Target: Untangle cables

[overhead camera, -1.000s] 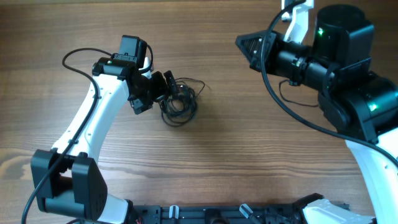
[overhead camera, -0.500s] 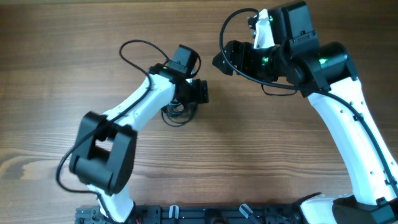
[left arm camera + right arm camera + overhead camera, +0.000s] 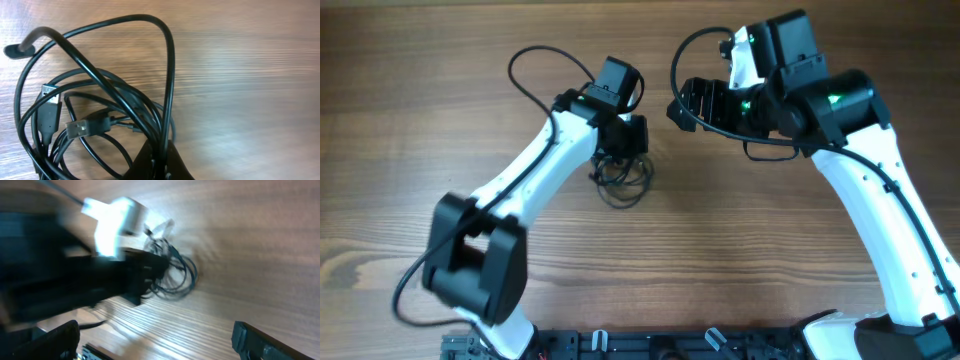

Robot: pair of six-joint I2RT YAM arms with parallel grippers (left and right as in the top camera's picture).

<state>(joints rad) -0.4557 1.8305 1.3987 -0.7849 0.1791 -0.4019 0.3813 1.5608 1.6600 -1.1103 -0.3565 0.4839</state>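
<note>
The cables (image 3: pixel 622 178) are thin black cords in a tangled coil on the wooden table, near the middle. Up close, the cables (image 3: pixel 100 115) show two USB plugs (image 3: pixel 80 129) among overlapping loops. My left gripper (image 3: pixel 624 150) sits at the coil's upper edge. In the left wrist view the left gripper (image 3: pixel 162 167) is shut on a few strands running between its dark fingers. My right gripper (image 3: pixel 677 104) hovers open to the right of the coil, apart from it. The right wrist view shows the right gripper (image 3: pixel 155 335) spread wide and empty, with the cables (image 3: pixel 177 272) ahead of it.
The left arm's white link (image 3: pixel 535 170) stretches diagonally from the lower left. Its thicker black wire (image 3: pixel 535 62) loops above it. The right arm (image 3: pixel 865 180) comes in from the lower right. A black rail (image 3: pixel 650 345) runs along the front edge.
My left gripper has shut on strands of the coil, and the coil has shifted slightly right. My right gripper has opened wide and now sits close to the coil's right.
</note>
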